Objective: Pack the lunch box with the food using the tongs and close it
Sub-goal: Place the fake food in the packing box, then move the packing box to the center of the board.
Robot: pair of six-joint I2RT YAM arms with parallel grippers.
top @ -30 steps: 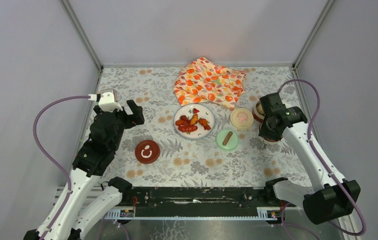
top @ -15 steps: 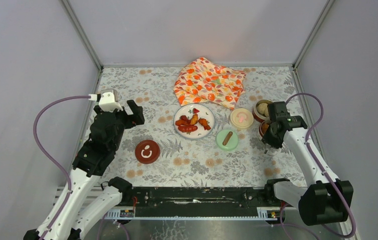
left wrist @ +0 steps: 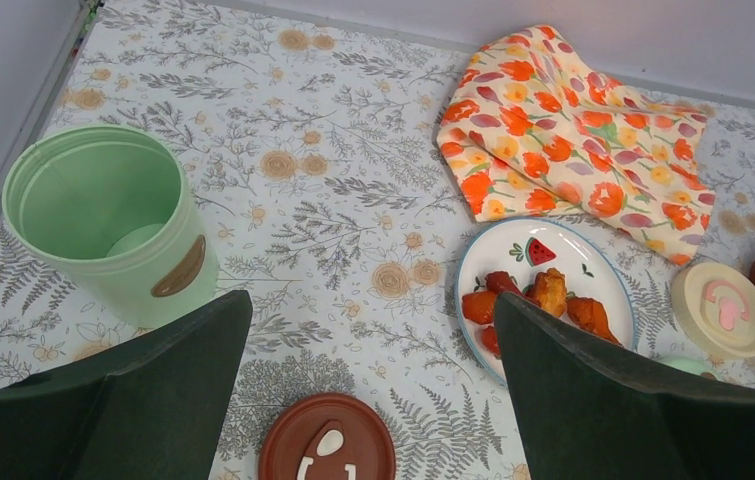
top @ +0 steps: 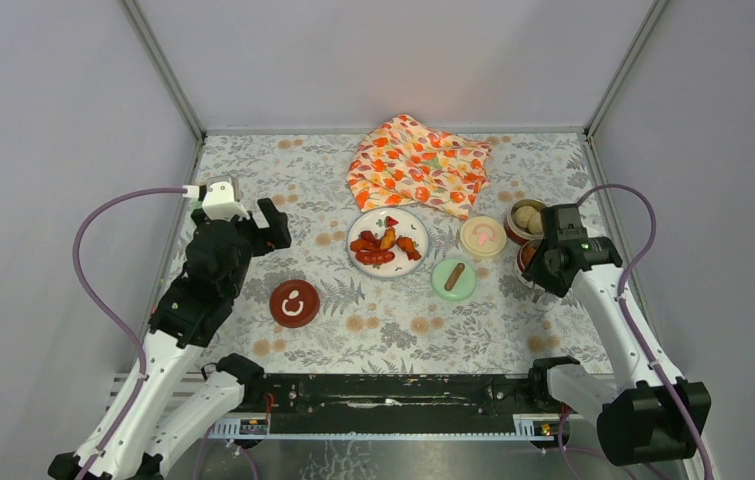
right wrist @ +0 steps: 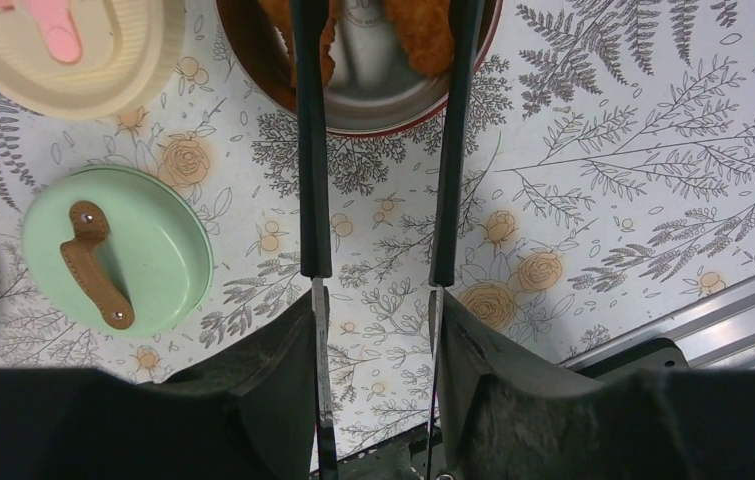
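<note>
I find my right hand pinching the tongs, arms over the steel bowl at top of frame; left hand spread wide.

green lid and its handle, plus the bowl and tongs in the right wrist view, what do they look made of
Green lid: probably plastic, with an even matte mint surface.
Handle: looks like brown leather or an imitation, with a stitched edge and a stud at each end.
Bowl: metal, likely steel, with a shiny grey inside and a dark red outside.
Tongs: metal, with a dark matte sleeve or coating; bare silver shows lower down.
</note>
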